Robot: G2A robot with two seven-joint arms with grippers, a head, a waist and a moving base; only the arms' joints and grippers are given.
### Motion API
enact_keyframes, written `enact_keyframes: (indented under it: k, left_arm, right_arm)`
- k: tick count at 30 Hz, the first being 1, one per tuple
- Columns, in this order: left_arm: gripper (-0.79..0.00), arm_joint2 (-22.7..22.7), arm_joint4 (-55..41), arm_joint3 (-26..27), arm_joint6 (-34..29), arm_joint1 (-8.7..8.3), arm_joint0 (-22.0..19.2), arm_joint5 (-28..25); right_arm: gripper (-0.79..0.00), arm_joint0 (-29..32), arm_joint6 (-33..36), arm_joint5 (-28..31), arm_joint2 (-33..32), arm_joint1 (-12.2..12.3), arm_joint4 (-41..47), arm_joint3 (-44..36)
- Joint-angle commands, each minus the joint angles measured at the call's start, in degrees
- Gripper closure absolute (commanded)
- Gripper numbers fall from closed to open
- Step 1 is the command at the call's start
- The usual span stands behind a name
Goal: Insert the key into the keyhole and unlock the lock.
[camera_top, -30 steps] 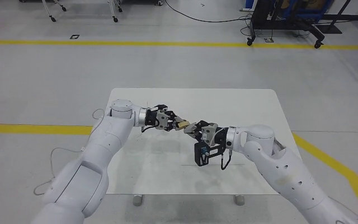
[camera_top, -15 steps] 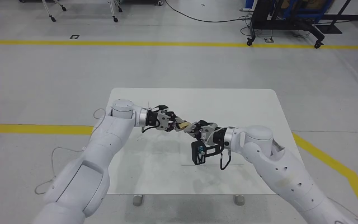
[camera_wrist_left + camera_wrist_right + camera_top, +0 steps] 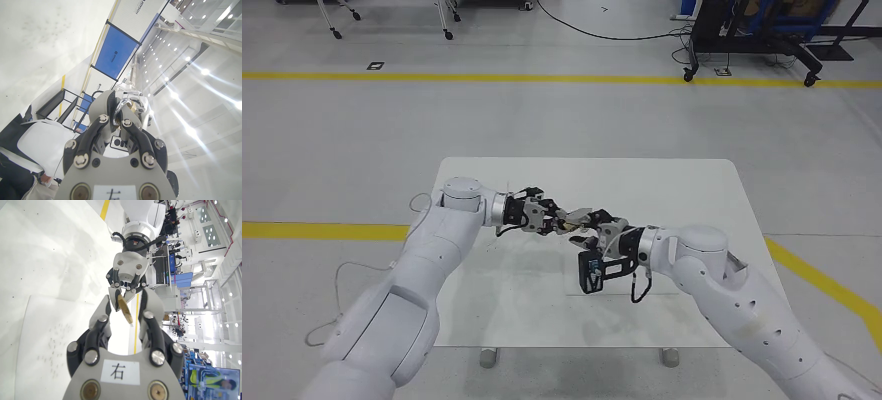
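Note:
A brass padlock (image 3: 570, 224) hangs in the air over the middle of the white table (image 3: 682, 190). My left gripper (image 3: 554, 218) is shut on it at the shackle end; in the left wrist view the silver shackle (image 3: 121, 108) sits between the closed fingers of the left gripper (image 3: 119, 106). My right gripper (image 3: 590, 226) faces it from the other side. In the right wrist view the right gripper (image 3: 127, 294) is open, and the padlock's brass body (image 3: 124, 309) hangs between its spread fingers without touching them. I cannot make out a key.
The tabletop around both arms is bare, with small dark specks (image 3: 54, 332). A black module on the right wrist (image 3: 590, 272) hangs low over the table. Yellow floor lines (image 3: 322, 230) run beyond the table edges.
The right arm has hardly moved, and its fingers now look spread. The left arm has stayed put, gripping the padlock.

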State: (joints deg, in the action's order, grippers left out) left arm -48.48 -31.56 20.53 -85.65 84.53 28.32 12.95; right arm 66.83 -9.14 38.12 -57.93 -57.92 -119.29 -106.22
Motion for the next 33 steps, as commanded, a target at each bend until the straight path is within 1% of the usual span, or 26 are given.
enact_keyframes:
  k: [1, 3, 6, 7, 8, 9, 11, 13, 14, 16, 18, 19, 21, 23, 26, 29, 33]
  left_arm:
    - [0.000, -0.2, -0.1, -0.2, 0.4, -0.03, -0.1, -0.3]
    - [0.000, -0.4, -0.2, -0.3, 0.8, -0.07, -0.1, -0.7]
    - [0.000, -0.7, -0.3, -0.3, 1.2, -0.13, -0.1, -1.0]
    - [0.000, -0.8, -0.2, -0.2, 1.5, -0.15, -0.1, -1.3]
    - [0.000, -1.0, -0.1, -0.2, 2.1, -0.20, -0.2, -1.8]
    - [0.000, -1.1, 0.1, -0.2, 3.2, -0.27, -0.3, -2.6]
    - [0.000, -1.5, 0.5, 0.1, 5.4, -0.45, -0.6, -4.7]
    - [0.000, -2.9, -0.6, 0.6, 9.0, -0.77, -0.8, -9.2]
    - [0.000, -3.5, -1.3, 1.0, 9.2, -0.92, -0.6, -10.9]
    - [0.000, -4.4, -1.6, 1.3, 10.9, -1.36, -0.4, -13.7]
    - [0.000, -5.0, -1.5, 2.1, 11.3, -1.72, 0.0, -15.4]
    - [0.000, -5.3, -1.6, 2.5, 11.3, -1.88, 0.3, -15.9]
    - [0.000, -5.4, -0.8, 3.6, 11.3, -2.13, 0.7, -16.5]
    - [0.000, -5.4, -0.1, 4.9, 11.2, -2.28, 1.1, -16.9]
    - [0.000, -5.0, 2.3, 6.9, 12.5, -2.52, 1.5, -18.6]
    - [0.000, -5.2, 3.6, 9.5, 13.1, -2.88, 2.2, -21.8]
    - [0.000, -5.5, 5.7, 12.2, 13.6, -3.46, 3.2, -24.0]
  right_arm:
    - [-0.785, 0.7, -0.7, -0.6, -0.9, 0.2, 0.6, -0.7]
    - [-0.785, 1.6, -1.8, -1.1, -2.0, 0.4, 1.4, -1.4]
    - [-0.760, 3.1, -3.6, -1.8, -3.8, 0.7, 3.0, -1.9]
    - [-0.767, 3.7, -4.2, -2.2, -4.4, 0.7, 3.9, -1.9]
    - [-0.757, 4.3, -4.9, -2.7, -5.1, 0.8, 5.4, -1.8]
    - [-0.720, 4.9, -5.8, -3.2, -5.8, 0.8, 7.2, -1.6]
    - [-0.585, 6.1, -8.5, -3.5, -7.2, 0.8, 12.4, -0.6]
    - [-0.182, 6.5, -11.9, -1.9, -8.1, 0.8, 17.4, 1.1]
    - [0.000, 6.5, -12.3, -0.8, -8.3, 0.8, 18.5, 2.3]
    - [0.000, 6.2, -11.6, 0.6, -7.8, 0.7, 20.0, 4.4]
    - [0.000, 5.7, -10.0, 2.2, -7.1, 0.5, 22.5, 6.7]
    - [0.000, 5.2, -9.1, 3.7, -6.5, 0.4, 23.5, 7.5]
    - [0.000, 3.3, -6.3, 9.5, -4.8, 0.3, 22.7, 8.7]
    - [0.000, 1.7, -3.3, 12.1, -3.5, 0.2, 22.5, 9.7]
    - [0.000, 0.5, -2.6, 13.2, -2.7, -0.2, 26.0, 10.9]
    - [0.000, -0.2, -2.6, 13.6, -3.1, -0.4, 29.4, 12.3]
    - [0.000, -0.8, -1.7, 13.4, -3.6, -0.4, 31.1, 13.1]
